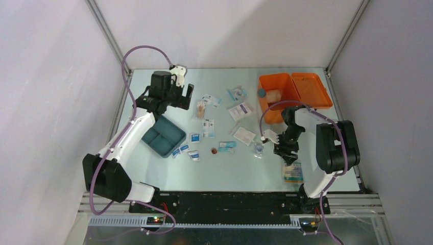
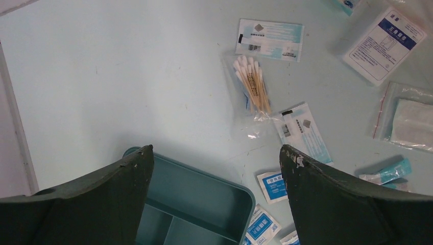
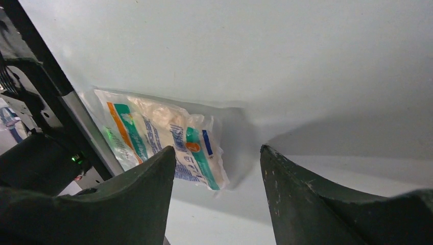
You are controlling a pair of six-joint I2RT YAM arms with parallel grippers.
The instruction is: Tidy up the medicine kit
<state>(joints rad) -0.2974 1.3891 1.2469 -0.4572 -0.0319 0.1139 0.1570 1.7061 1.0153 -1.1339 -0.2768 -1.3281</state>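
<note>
The medicine kit (image 1: 275, 102) is an orange box at the back right, its lid (image 1: 312, 89) swung open flat; a roll and a blue-capped item lie inside. My left gripper (image 1: 187, 97) (image 2: 217, 153) hangs open and empty above the teal divided tray (image 1: 163, 135) (image 2: 204, 196), near the cotton swabs (image 2: 253, 89). My right gripper (image 1: 287, 154) (image 3: 218, 153) is open with the end of a gauze packet (image 1: 293, 172) (image 3: 163, 135) with green and orange print between its fingers, low over the table.
Sachets and bags lie scattered mid-table: blue wipe sachets (image 2: 273, 185), a white labelled bag (image 2: 383, 43), a zip bag (image 1: 244, 135), a teal tube (image 1: 226, 145), a small red item (image 1: 214, 150). Black frame rail (image 3: 35, 76) runs beside the gauze packet.
</note>
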